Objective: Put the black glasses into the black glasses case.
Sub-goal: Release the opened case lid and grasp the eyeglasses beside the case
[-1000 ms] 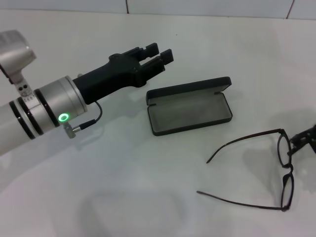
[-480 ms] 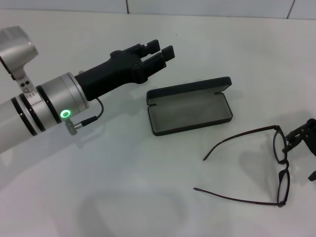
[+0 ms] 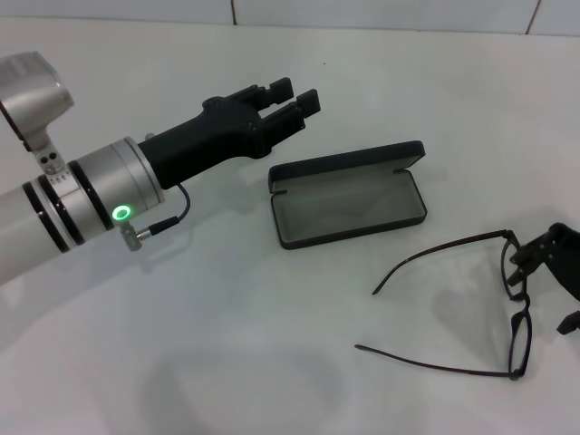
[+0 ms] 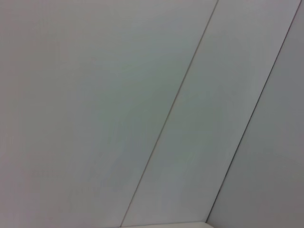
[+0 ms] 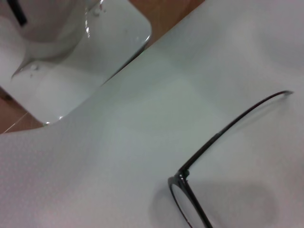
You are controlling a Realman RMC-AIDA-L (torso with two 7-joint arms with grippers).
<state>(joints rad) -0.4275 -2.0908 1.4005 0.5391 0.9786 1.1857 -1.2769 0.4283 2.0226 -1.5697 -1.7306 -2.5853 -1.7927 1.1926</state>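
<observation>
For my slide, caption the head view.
Right gripper at the black glasses; open black glasses case nearby, left gripper hovering.

Head camera: high, looks forward and down on white tabletop [image 3: 272, 362]; thin-framed black glasses [image 3: 518, 308] at 4 o'clock. Left wrist camera: faces only pale seamed wall panels [image 4: 95, 118], shares nothing with others. Right wrist camera: close, low over tabletop [image 5: 118, 156]; shares glasses [image 5: 190, 190] with head view.

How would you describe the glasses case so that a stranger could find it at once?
Start at the white table and look at its middle, just past the left pincer. There lies the black glasses case, a flat rectangular clamshell lying open with grey lining. Unlike the thin-framed black glasses nearby, it is solid and box-shaped.
</observation>
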